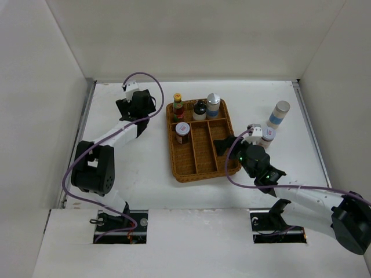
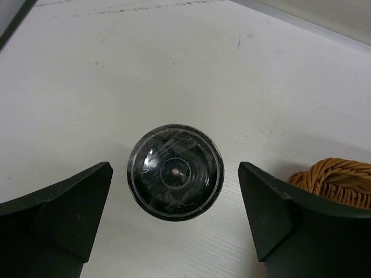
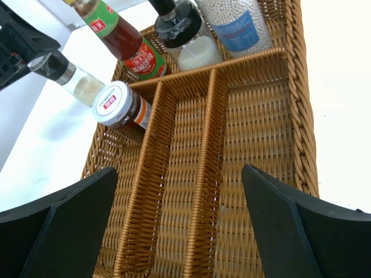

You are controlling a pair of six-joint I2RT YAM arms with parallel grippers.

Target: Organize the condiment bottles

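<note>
My left gripper [image 1: 135, 108] is open and points down left of the wicker tray [image 1: 203, 152]. In the left wrist view its jaws [image 2: 174, 214] stand either side of a dark-lidded shaker [image 2: 175, 171] without touching it. The shaker also shows in the right wrist view [image 3: 78, 82]. In the tray stand a yellow-capped red-green bottle [image 1: 178, 107], a dark bottle [image 1: 199, 109], a grey-lidded bottle with a blue band [image 1: 213, 105] and a white-lidded jar [image 1: 182, 133]. My right gripper [image 1: 222, 146] is open and empty over the tray's long compartments [image 3: 179, 220].
A white cylinder with a blue band and a white-lidded jar stand on the table right of the tray, the cylinder farther back [image 1: 279, 114], the jar beside my right wrist. White walls enclose the table on three sides. The tray's corner [image 2: 342, 180] lies close to my left gripper's right finger.
</note>
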